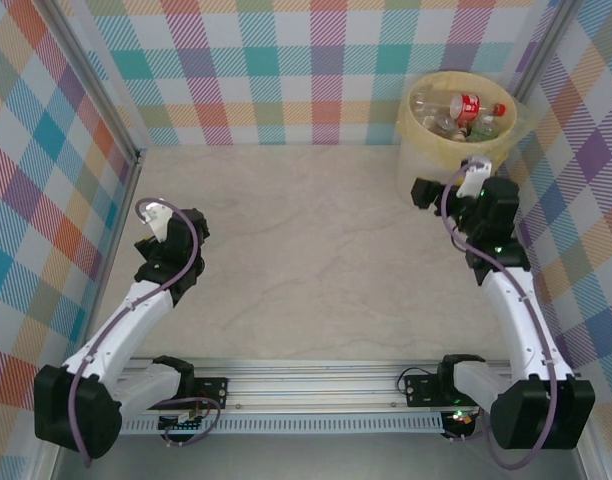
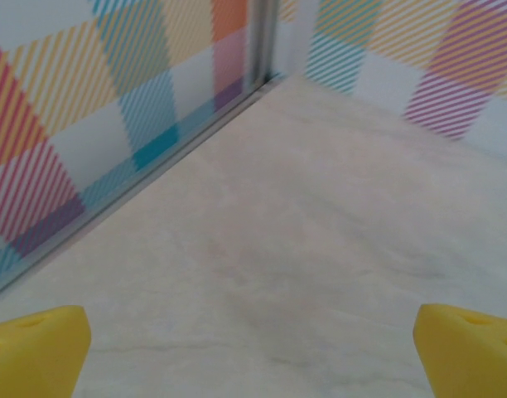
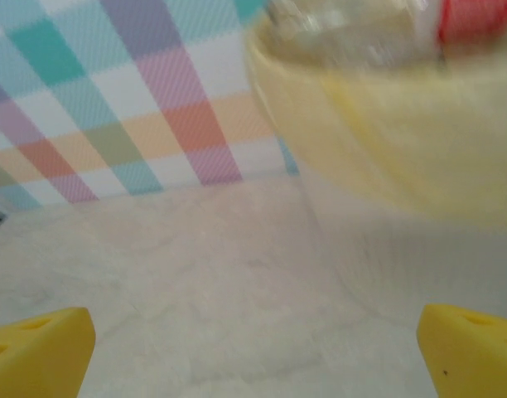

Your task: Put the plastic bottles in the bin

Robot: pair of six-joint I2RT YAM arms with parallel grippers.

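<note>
The right hand (image 3: 253,365) is spread wide, its 2 yellow fingertips (image 3: 38,348) at the bottom corners with nothing between them. Ahead on the pale marbled tabletop (image 3: 195,290), the blurred pale-yellow bin (image 3: 386,149) stands close, a clear bottle (image 3: 361,33) with a red label (image 3: 477,16) at its top. A checked wall (image 3: 113,108) stands behind.
</note>
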